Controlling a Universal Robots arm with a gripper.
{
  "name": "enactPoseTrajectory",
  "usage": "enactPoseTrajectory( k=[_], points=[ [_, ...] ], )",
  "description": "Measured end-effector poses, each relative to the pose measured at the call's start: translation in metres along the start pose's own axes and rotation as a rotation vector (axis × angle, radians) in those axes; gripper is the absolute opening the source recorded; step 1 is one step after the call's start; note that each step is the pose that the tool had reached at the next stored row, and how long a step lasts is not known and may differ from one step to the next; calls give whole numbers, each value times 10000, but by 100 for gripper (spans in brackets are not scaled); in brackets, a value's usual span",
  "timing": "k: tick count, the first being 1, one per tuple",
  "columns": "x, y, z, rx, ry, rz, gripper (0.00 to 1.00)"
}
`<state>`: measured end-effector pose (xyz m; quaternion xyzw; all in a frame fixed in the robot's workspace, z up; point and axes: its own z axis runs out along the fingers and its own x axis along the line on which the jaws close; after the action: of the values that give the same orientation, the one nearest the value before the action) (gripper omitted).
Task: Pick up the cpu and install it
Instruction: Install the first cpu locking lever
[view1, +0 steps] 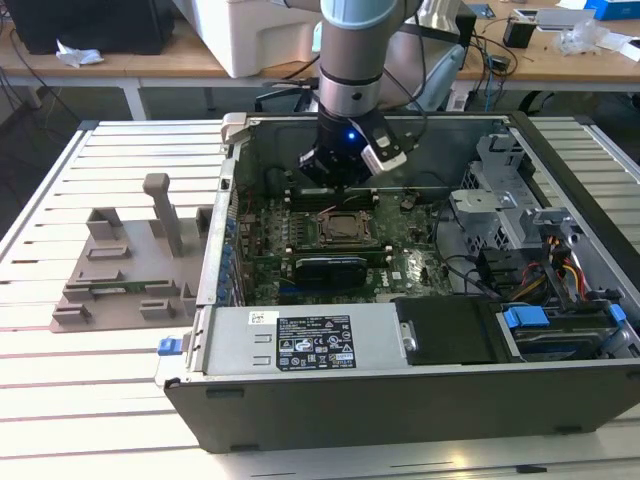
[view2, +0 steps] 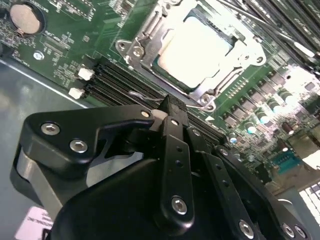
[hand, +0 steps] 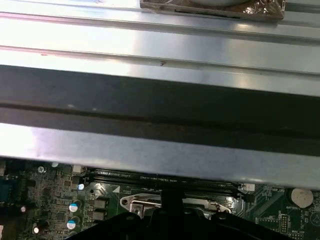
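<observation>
So in the exterior view the arm's gripper (view1: 338, 183) is down inside the open computer case (view1: 400, 400), hanging just above the green motherboard (view1: 330, 250). The cpu (view1: 345, 228) sits in its socket near the middle of that board, just below the gripper and not touching it as far as I can see. A grey plastic fixture (view1: 130, 265) sits on the bench (view1: 90, 390) right by the case's side, toward the exterior view's left.

Second wrist view: cpu (view2: 200, 50) is lying flat in the socket frame (view2: 145, 40), pale metal top facing up. The gripper (view2: 170, 107) is clenched, finger tips pinched together with nothing between them, hovering near the memory slots (view2: 115, 80) beside the socket.

First wrist view: the case's metal wall (hand: 160, 150) runs across, with the motherboard (hand: 55, 190) under it and the socket frame (hand: 135, 202) peeking out by the gripper body.
</observation>
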<state>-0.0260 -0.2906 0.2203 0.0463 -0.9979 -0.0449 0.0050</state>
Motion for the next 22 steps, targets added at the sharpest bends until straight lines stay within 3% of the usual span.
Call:
enactPoseTrajectory(
  k=[5,10,16,22],
  points=[
    [-74,-16,111,-1,18,-1,11],
    [-182,-29,145,-2,24,-1,11],
    [-201,-41,178,-5,25,0,11],
    [-199,-63,151,-3,20,-1,11]
  ],
)
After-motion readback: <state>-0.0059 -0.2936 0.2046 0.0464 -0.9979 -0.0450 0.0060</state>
